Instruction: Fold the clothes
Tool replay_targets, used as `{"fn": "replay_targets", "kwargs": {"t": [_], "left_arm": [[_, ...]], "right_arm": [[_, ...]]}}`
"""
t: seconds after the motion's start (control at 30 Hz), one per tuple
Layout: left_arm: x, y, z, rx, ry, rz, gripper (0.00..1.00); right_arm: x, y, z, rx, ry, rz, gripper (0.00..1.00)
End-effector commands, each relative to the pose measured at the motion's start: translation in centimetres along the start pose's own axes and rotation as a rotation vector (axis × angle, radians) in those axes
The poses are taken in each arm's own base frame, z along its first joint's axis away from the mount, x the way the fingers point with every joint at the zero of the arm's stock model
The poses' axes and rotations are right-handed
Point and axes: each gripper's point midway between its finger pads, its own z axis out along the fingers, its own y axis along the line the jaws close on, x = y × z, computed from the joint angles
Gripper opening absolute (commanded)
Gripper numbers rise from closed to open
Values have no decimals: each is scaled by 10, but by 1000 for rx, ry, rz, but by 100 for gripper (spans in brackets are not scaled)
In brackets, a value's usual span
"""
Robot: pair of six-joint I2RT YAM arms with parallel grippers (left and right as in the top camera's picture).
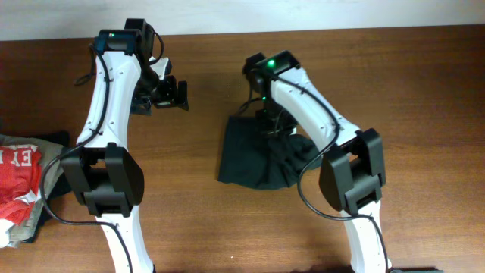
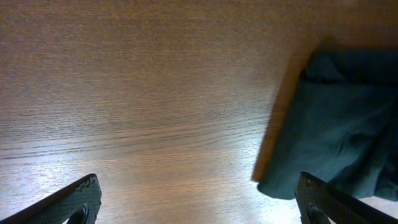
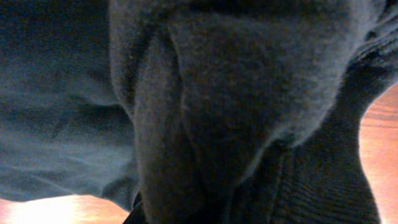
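The clothes (image 1: pixel 254 155), a dark blackish-green T-shirt, lie bunched and partly folded in the middle of the wooden table. My right gripper (image 1: pixel 270 127) is raised above the table, over the shirt, shut on a fold of it. In the right wrist view the dark fabric (image 3: pixel 236 106) fills the frame and hides the jaws. My left gripper (image 1: pixel 164 94) hovers over bare wood left of the shirt, open with nothing between its fingers (image 2: pixel 78 200). In the left wrist view the shirt's (image 2: pixel 339 130) edge lies by the right finger.
A pile with a red garment with white letters (image 1: pixel 19 176) and a grey-beige garment (image 1: pixel 23 224) sits at the table's left edge. The table's far edge (image 1: pixel 341 29) runs behind both arms.
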Motion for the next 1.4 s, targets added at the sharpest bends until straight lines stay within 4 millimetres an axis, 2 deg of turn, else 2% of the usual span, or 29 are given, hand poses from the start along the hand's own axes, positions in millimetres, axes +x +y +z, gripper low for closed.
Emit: {"fn": "replay_targets", "kwargs": {"t": [0.0, 0.13, 0.43, 0.5, 0.57, 0.6, 0.63, 0.67, 0.7, 0.73, 0.8, 0.83, 0.9, 1.0, 1.07, 1.1, 1.13, 1.23, 1.27, 1.3, 1.37], "left_arm": [[-6, 0, -8, -5, -36, 18, 99], [-11, 2, -8, -18, -58, 21, 99], [-29, 4, -9, -32, -131, 30, 99], [-31, 4, -9, -32, -138, 32, 99], [-34, 3, -9, -32, -148, 33, 99], [-35, 4, -9, -31, -152, 33, 99], [-35, 4, -8, -31, -155, 34, 99], [-35, 4, -7, -31, -152, 33, 99], [-35, 4, -6, -32, -150, 33, 99], [-36, 4, -3, -32, -151, 33, 99], [-39, 13, 3, -76, -160, 30, 99], [-41, 18, 5, -105, -165, 28, 99], [-42, 25, 8, -113, -167, 11, 99], [-45, 34, 11, -119, -176, -6, 99], [-46, 39, 16, -120, -168, -16, 99], [-44, 41, 18, -120, -163, -19, 99], [-43, 41, 18, -120, -157, -21, 99], [-44, 41, 18, -121, -159, -20, 99], [-44, 41, 18, -120, -160, -20, 99], [-44, 41, 18, -120, -158, -21, 99], [-42, 43, 18, -129, -151, -22, 99]], "right_arm": [[-2, 9, 21, 35, 33, 117, 4], [-6, 15, 64, 62, 104, 179, 4], [-18, 24, 68, 49, 52, 426, 4], [-24, 39, 67, 28, 8, 402, 27], [-30, 54, 59, 38, -56, 364, 33], [-32, 59, 54, 50, -85, 348, 44], [-32, 64, 49, 72, -115, 327, 59], [-29, 69, 44, 97, -133, 303, 60], [-25, 74, 43, 106, -135, 287, 71], [-18, 81, 42, 118, -132, 263, 99], [-16, 85, 35, 175, -185, 226, 99], [-18, 80, 28, 201, -210, 226, 99], [-24, 66, 1, 239, -266, 237, 99], [-30, 57, -33, 239, -316, 239, 99], [-34, 53, -61, 212, -347, 178, 99], [-34, 43, -65, 222, -343, 192, 99], [-40, 18, -72, 213, -332, 245, 99], [-51, -40, -91, 102, -311, 330, 99], [-53, -51, -87, 54, -277, 313, 81], [-53, -64, -76, -21, -211, 311, 4], [-44, -85, -48, -116, -75, 368, 4]]}}
